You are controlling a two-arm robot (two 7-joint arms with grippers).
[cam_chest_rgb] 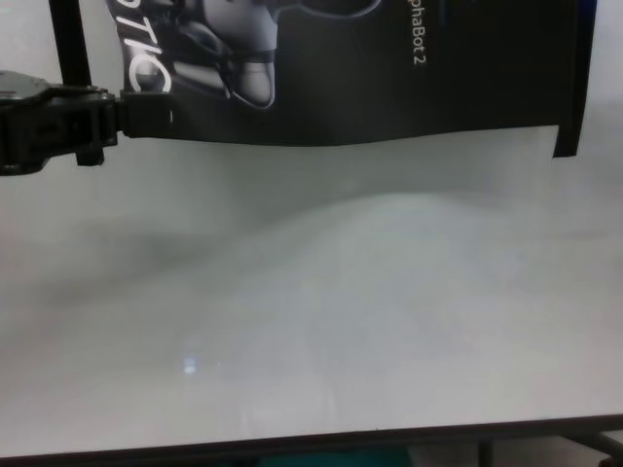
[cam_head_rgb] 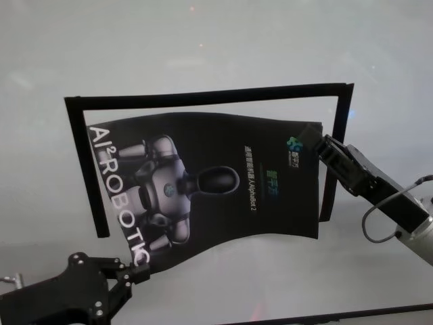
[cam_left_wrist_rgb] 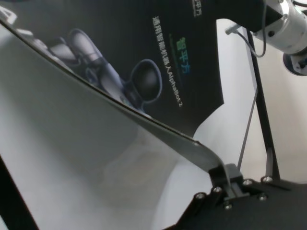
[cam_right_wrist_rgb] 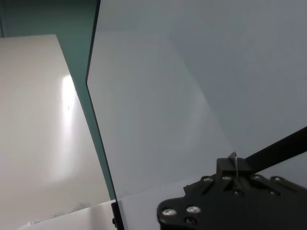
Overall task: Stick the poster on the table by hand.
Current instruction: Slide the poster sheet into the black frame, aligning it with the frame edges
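While the glossy black robot-print poster [cam_head_rgb: 210, 183] is pinched at opposite corners by left gripper [cam_head_rgb: 139, 273] and right gripper [cam_head_rgb: 318, 143], it is held stretched lengthwise inside the black tape frame [cam_head_rgb: 210, 96] on the pale grey surface [cam_head_rgb: 203, 40].

"AI² ROBOTIC" + small "AlphaBot 2" on poster [cam_head_rgb: 210, 183]

blk screwed grippers, silver wrist [cam_head_rgb: 419, 233], grey cable [cam_head_rgb: 379, 217]

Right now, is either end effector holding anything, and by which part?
Both hold the poster: left end effector at its near-left corner, right end effector at its far-right corner.
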